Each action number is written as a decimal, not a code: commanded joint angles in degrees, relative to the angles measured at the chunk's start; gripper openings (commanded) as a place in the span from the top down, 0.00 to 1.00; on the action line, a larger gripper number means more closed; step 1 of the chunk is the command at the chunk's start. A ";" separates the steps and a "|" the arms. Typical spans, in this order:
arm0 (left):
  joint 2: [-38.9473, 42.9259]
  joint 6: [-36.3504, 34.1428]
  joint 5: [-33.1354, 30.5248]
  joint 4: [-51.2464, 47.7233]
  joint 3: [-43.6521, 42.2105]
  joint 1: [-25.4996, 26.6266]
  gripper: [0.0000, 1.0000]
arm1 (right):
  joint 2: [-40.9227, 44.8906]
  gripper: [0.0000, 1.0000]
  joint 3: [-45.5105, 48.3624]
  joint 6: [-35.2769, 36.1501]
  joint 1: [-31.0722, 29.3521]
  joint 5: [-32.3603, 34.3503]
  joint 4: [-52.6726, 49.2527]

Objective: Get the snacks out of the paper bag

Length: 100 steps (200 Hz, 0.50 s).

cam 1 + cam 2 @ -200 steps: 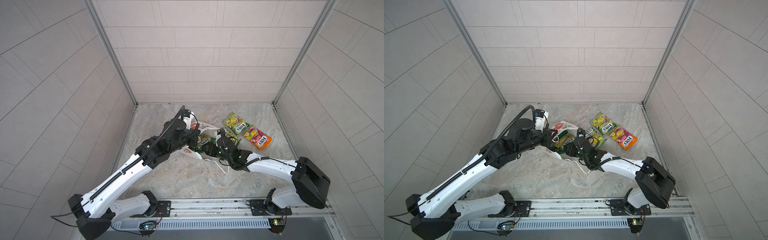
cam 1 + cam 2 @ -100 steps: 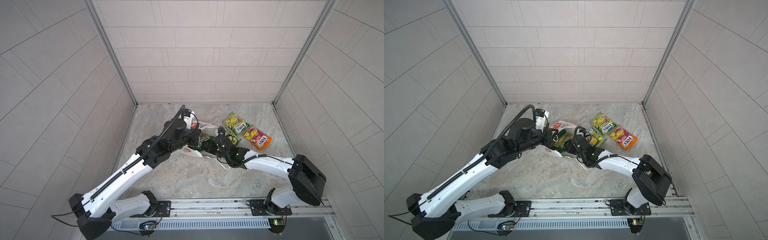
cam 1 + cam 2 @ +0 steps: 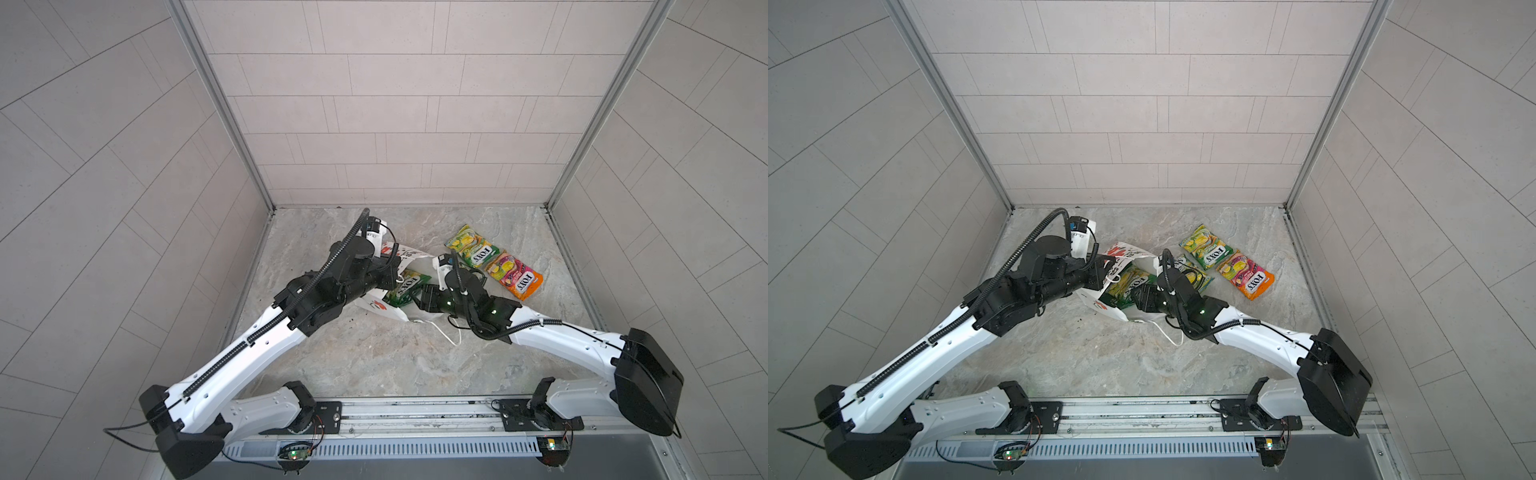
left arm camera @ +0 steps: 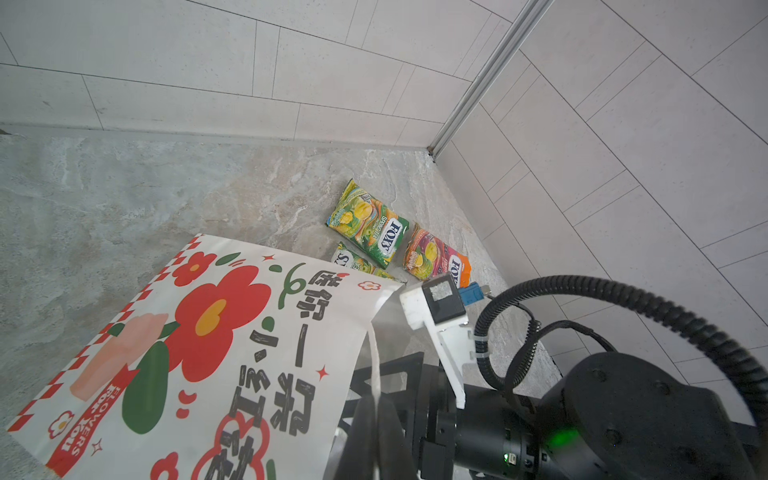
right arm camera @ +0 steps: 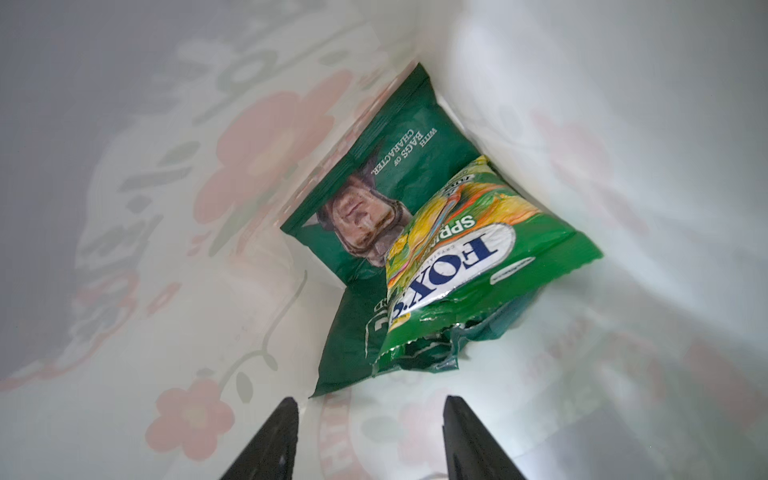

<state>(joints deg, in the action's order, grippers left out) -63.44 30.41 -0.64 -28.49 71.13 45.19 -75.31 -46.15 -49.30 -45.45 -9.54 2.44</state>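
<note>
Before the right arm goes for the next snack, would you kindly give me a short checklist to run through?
1. Left hand shut on the paper bag at its cord handle: ok.
2. Right hand open inside the bag: ok.
3. Yellow-green FOX'S packet lies on top of the dark green crisp bag, reachable first: ok.
4. Packet between the right fingertips: not ok, they are short of it.
5. Bag emptied: not ok, two snacks are inside.
6. More snacks hidden underneath: cannot tell.
</note>
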 commanded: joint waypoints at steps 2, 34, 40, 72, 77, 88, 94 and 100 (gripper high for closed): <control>-0.07 0.43 -1.21 1.83 1.66 0.34 1.00 | -0.33 0.45 -1.82 3.73 -0.07 -6.09 -5.35; -0.28 0.87 -0.86 2.47 1.81 0.34 1.00 | -2.05 0.47 -1.76 4.33 -0.43 -7.71 -4.59; -0.30 0.96 -0.90 2.50 1.83 0.34 1.00 | -2.54 0.47 -1.74 4.34 -0.43 -7.77 -4.38; -0.39 1.32 -0.93 2.22 2.02 0.34 1.00 | -3.74 0.48 -2.12 4.78 -1.02 -8.15 -4.08; -0.43 1.31 -0.86 2.26 2.03 0.34 1.00 | -3.93 0.48 -2.10 4.91 -1.04 -8.08 -4.03; -0.38 1.32 -0.44 2.41 1.93 0.34 1.00 | -4.68 0.48 -2.16 5.17 -1.04 -7.79 -4.02; -0.30 1.31 -0.08 2.54 1.91 0.34 1.00 | -5.17 0.48 -2.33 5.11 -1.06 -7.51 -4.10; -0.29 1.23 0.34 2.64 1.90 0.34 1.00 | -5.70 0.48 -2.58 4.93 -1.04 -7.03 -4.26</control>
<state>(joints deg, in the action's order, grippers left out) -63.79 31.53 -0.62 -27.66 71.18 45.19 -79.53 -47.03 -45.10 -46.15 -17.17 -0.91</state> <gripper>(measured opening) 0.043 0.520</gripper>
